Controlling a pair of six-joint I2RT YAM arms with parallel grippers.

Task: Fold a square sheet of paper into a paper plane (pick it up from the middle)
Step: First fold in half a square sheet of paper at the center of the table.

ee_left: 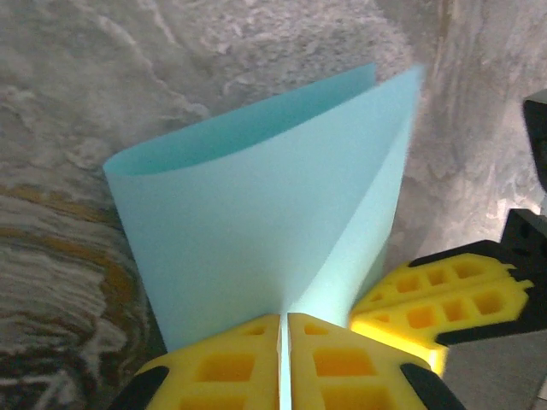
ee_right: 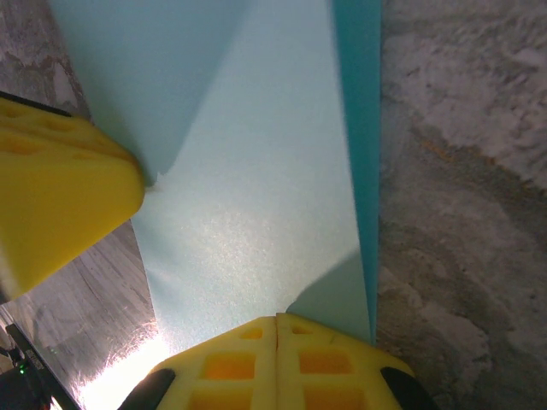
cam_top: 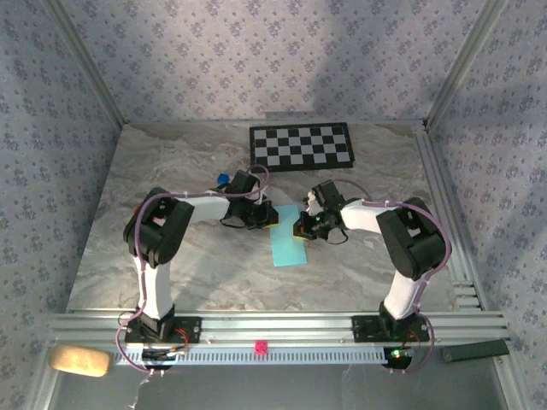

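The square sheet of paper (cam_top: 288, 246) is light blue and lies bent over in a loose fold at the middle of the marble table (cam_top: 171, 256). My left gripper (cam_top: 270, 218) is shut on its far left edge. In the left wrist view the sheet (ee_left: 256, 213) curls upward from my left gripper (ee_left: 284, 329). My right gripper (cam_top: 302, 229) is shut on the sheet's far right edge, and the sheet (ee_right: 256, 171) runs away from that gripper (ee_right: 276, 323) in the right wrist view. The two grippers stand close together. The paper plane is out of view.
A black-and-white checkerboard (cam_top: 301, 145) lies at the back of the table. A tiny dark-blue cube (cam_top: 222, 180) sits behind the left arm. On the front rail are a beige pad (cam_top: 81, 360), a pink marker (cam_top: 260, 347) and a black bar (cam_top: 475, 350). Patterned walls close three sides.
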